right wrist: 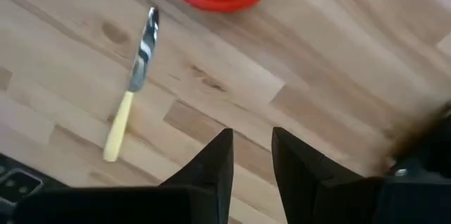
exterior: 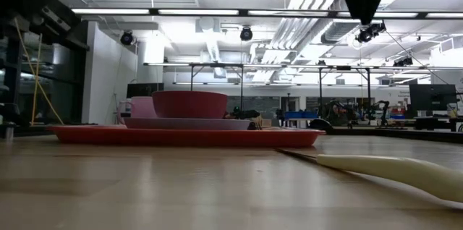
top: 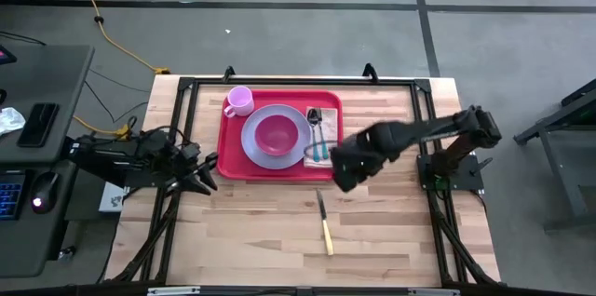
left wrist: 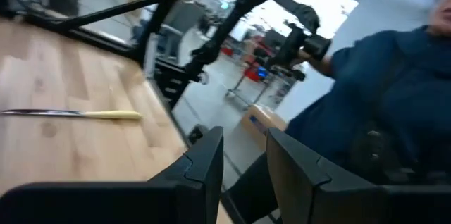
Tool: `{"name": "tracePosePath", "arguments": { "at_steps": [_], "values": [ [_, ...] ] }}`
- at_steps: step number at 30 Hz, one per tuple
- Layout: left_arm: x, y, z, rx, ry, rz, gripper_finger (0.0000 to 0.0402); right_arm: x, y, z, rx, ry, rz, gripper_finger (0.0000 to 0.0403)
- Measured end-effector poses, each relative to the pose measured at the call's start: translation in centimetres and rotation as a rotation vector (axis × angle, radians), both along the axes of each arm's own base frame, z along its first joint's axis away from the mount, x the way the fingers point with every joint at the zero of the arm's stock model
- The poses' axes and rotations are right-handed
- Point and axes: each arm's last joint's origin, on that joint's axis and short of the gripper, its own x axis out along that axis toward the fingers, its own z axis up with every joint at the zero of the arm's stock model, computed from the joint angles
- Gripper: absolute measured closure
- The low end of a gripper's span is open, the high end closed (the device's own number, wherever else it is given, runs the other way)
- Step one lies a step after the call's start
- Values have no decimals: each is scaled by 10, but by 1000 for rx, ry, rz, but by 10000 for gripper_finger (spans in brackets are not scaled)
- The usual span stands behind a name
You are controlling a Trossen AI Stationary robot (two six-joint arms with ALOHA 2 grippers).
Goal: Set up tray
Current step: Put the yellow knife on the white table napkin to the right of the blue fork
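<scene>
From above: right gripper (top: 342, 177) hovered beside flat red plastic tray (top: 328, 168), fingers narrowly apart, empty; cream-handled steel knife (top: 324, 223) lay on bare wood, just short of tray. Best lowered square over handle, then carried alongside lavender plate (top: 253, 149). Left gripper (top: 203, 173) parked off tray's corner, fingers slightly apart.

Low view: tray (exterior: 87, 134) shallow, rounded, loaded.
</scene>
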Motion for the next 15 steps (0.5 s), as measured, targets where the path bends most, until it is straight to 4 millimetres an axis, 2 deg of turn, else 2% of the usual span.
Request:
{"name": "tracePosePath", "arguments": {
  "at_steps": [8, 12, 15],
  "values": [
    [-2, -1, 0, -16, 8, -39, 261, 13, 62, -16, 17, -108, -70, 324],
    [-2, -1, 0, -17, 9, -53, 261, 30, 81, -36, 38, -138, -35, 324],
    [-2, -1, 0, -16, 9, -67, 261, 42, 88, -52, 28, -139, -18, 324]
  ]
}}
